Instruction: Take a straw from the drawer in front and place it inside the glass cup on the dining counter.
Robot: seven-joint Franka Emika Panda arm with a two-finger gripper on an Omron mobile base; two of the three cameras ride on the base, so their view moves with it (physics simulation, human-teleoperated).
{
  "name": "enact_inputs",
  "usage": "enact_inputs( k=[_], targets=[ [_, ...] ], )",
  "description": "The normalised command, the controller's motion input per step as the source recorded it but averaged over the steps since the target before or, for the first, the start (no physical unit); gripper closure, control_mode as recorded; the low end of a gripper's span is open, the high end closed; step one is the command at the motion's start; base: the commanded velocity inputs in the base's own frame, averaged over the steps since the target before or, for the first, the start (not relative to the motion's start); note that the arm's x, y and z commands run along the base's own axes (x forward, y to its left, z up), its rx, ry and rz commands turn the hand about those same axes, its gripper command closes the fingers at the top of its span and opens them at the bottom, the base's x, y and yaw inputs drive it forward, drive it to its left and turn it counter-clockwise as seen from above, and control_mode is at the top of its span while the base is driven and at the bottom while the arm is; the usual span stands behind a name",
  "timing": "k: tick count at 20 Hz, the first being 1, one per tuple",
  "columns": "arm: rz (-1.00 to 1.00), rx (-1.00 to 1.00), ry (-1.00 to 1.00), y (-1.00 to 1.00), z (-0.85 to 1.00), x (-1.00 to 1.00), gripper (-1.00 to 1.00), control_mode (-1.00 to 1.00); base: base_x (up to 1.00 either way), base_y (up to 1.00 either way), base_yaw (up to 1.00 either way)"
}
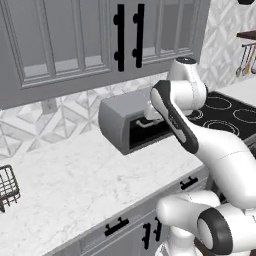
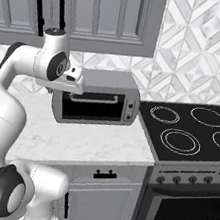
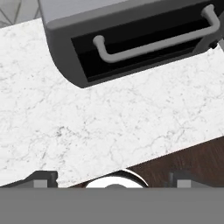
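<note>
Left base view | drawer (image 1: 120,226) shut; grey front; black bar handle

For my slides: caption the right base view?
White arm raised before a grey toaster oven on marble worktop, beside a black stove.

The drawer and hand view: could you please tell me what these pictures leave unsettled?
- Drawer: shut in the right base view, so its front hides whatever lies inside.
- Pincer: only the fingertips rise at the hand view's bottom edge.
- Toaster oven: the arm covers its right end in the left base view.
</note>
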Motion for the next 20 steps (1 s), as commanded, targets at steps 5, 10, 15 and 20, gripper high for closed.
enact_inputs(
  k=[5,10,15,20],
  targets=[
    [0.00,0.00,0.00,0.00,0.00,0.00,-1.00,1.00,0.00,0.69,-0.37],
    [0.00,0.00,0.00,0.00,0.00,0.00,-1.00,1.00,0.00,0.46,-0.38],
    [0.00,0.00,0.00,0.00,0.00,0.00,-1.00,1.00,0.00,0.50,-0.40],
    [0.00,0.00,0.00,0.00,0.00,0.00,-1.00,1.00,0.04,0.55,-0.37]
  ],
)
